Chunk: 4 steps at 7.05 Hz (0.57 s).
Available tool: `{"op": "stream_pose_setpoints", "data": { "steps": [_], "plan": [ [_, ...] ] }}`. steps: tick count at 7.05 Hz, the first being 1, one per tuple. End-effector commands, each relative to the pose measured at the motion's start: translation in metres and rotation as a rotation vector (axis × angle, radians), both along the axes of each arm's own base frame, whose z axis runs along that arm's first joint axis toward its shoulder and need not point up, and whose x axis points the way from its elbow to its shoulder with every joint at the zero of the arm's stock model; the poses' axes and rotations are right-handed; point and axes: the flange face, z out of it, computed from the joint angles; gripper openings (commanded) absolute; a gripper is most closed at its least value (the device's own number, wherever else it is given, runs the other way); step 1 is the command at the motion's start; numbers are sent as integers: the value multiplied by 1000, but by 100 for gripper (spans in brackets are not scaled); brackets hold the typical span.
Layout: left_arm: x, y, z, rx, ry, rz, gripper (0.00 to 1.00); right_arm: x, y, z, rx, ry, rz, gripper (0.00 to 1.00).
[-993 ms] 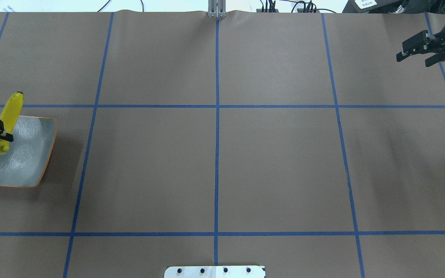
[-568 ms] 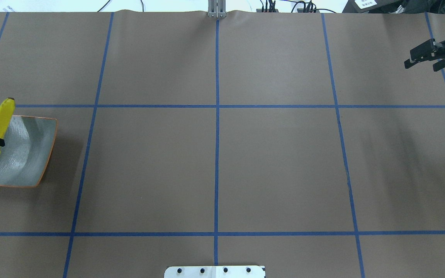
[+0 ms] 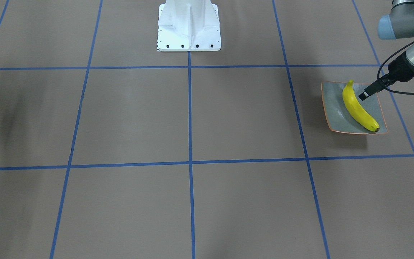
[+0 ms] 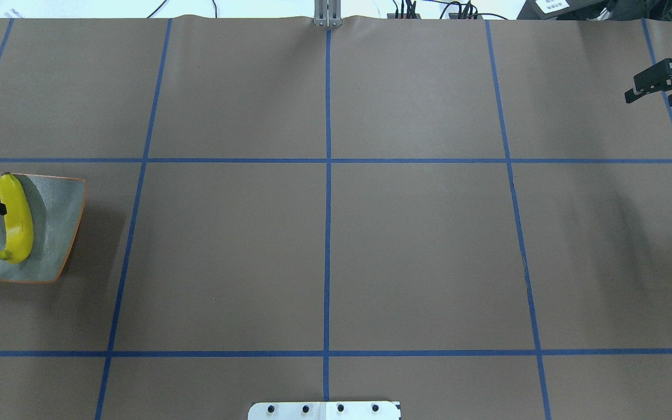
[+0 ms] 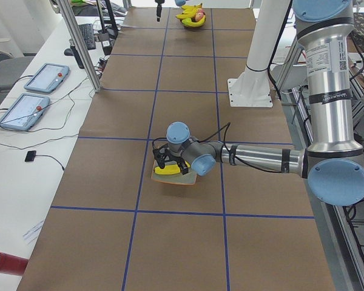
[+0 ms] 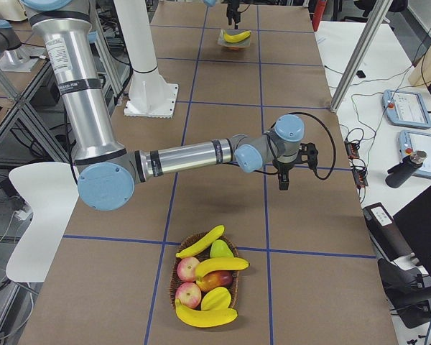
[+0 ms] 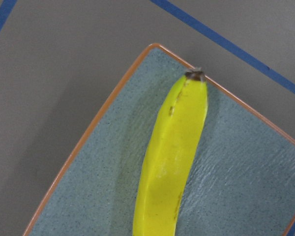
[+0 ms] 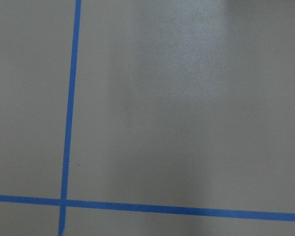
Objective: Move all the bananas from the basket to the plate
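One banana is lying slantwise on the plate, its dark tip nearing a corner. The left gripper is hovering just beside it, fingers spread wide. Three more bananas are sitting in the basket among apples at the table's opposite end, where the right gripper is hanging, fingers apart.

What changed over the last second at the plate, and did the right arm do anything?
The left gripper let go of the banana. A second ago the banana was held tilted above the plate; now it lies flat on it. The gripper stands open, drawn back toward the overhead view's left edge. The right gripper, open throughout, slid farther toward that view's right edge. The plate has not moved.
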Motion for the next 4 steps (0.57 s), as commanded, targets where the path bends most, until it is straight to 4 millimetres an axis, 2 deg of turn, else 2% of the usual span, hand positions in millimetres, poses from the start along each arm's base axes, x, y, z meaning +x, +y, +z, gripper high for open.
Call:
{"op": "stream_pose_setpoints", "data": {
  "steps": [1, 2, 3, 4],
  "plan": [
    [-9, -7, -6, 40, -5, -7, 100, 40, -1, 48, 36, 48, -36, 100],
    [-22, -15, 2, 143, -69, 32, 100, 63, -1, 73, 51, 123, -77, 100],
    [-29, -40, -3, 188, -170, 72, 100, 85, 2, 91, 35, 222, -139, 100],
    [-40, -79, -33, 228, -209, 95, 100, 101, 6, 105, 19, 283, -203, 100]
  ]
}}
